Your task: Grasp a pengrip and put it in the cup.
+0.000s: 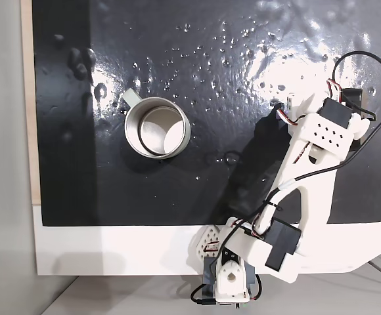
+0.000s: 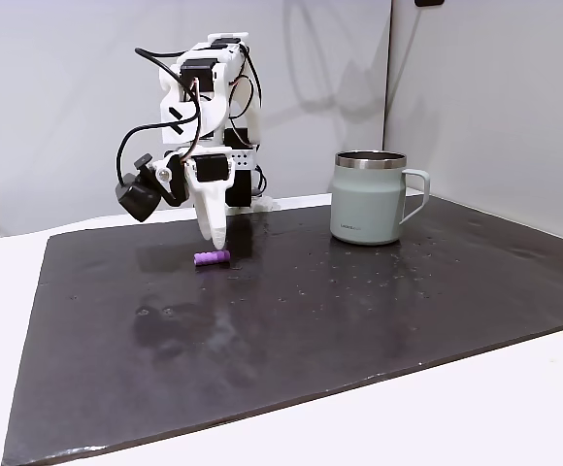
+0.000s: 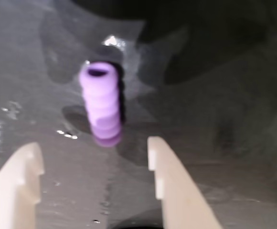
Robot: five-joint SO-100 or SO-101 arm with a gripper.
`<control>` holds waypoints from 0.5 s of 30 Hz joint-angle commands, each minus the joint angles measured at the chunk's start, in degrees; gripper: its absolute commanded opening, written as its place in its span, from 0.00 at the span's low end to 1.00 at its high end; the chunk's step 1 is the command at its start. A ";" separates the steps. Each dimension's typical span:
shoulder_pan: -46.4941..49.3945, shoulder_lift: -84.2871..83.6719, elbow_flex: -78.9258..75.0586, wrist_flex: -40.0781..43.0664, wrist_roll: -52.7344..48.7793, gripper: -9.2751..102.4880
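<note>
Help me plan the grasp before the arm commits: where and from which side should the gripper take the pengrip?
Grip the pengrip across its ribbed middle, coming down from above. It lies flat on the dark mat, its long axis running between the open gripper fingers in the wrist view, so closing them should pinch its curved sides.

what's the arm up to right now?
It's lining up a pick. The tool is open, low over the dark mat, with the purple pengrip lying on the mat just ahead of its fingertips, not yet between them. In a fixed view the tool hangs right beside the pengrip. The cup stands upright further along the mat, apart from both, and looks empty from above.
</note>
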 commanded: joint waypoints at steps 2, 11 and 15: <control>0.44 -0.26 -0.18 -1.85 -1.41 0.28; 1.23 -3.08 0.18 -3.60 -2.37 0.27; 2.20 -4.39 0.18 -4.13 -3.16 0.25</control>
